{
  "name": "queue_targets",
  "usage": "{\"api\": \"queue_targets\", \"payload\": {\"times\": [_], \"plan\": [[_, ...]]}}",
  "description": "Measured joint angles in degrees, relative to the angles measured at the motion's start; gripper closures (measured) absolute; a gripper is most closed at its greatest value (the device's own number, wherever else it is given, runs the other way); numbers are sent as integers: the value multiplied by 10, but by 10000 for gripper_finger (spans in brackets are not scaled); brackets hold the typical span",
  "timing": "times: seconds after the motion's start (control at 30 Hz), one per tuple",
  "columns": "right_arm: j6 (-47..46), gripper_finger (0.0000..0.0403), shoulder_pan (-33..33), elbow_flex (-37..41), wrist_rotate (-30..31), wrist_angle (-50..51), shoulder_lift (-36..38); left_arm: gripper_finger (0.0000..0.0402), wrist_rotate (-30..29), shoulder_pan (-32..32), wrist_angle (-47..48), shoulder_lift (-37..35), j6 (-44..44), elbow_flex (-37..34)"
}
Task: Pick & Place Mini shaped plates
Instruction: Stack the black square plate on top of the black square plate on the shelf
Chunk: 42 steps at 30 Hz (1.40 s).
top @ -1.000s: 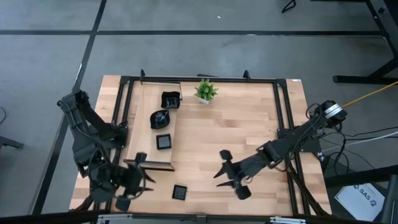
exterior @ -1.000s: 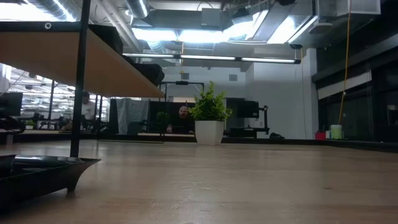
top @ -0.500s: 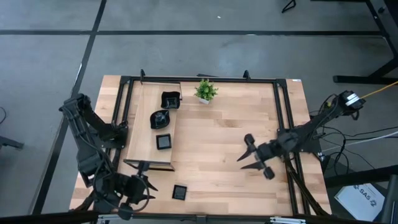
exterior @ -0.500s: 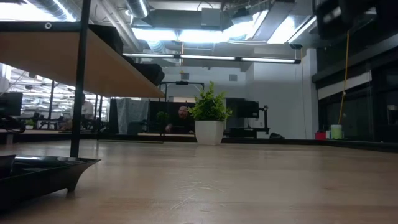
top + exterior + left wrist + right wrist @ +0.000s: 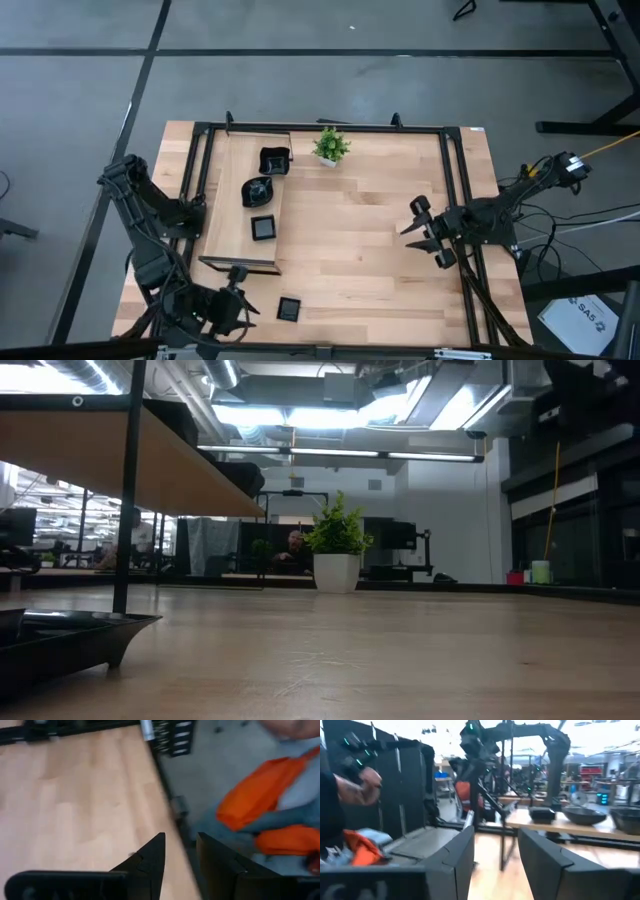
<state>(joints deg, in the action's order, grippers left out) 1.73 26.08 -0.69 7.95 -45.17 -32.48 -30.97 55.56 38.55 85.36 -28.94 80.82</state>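
Nearest me, the left gripper (image 5: 236, 300) hangs with its jaws parted and empty at the front edge of the pale wooden counter (image 5: 350, 240), just beside one small glossy black square plate (image 5: 289, 309). Further back, three more small black plates (image 5: 264, 189) sit on a raised wooden shelf (image 5: 232, 200). The right gripper (image 5: 425, 230), jaws open and empty, hovers by the right rail.
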Motion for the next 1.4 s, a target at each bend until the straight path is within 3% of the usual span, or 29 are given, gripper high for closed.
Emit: {"api": "queue_targets", "payload": {"times": [0.17,0.6,0.9,1.2,1.4], "plan": [[0,250,-25,0,-2,138,105,295,89,-21,-72,0,48,0],[0,250,-60,0,-10,432,324,304,60,-21,-84,0,107,0],[34,250,-85,-2,-15,442,319,304,52,-27,-87,42,136,0],[-15,250,-87,-2,-15,442,319,304,57,-43,-83,97,127,0],[-30,250,-87,-2,-15,442,319,304,105,-66,-58,130,106,0]]}}
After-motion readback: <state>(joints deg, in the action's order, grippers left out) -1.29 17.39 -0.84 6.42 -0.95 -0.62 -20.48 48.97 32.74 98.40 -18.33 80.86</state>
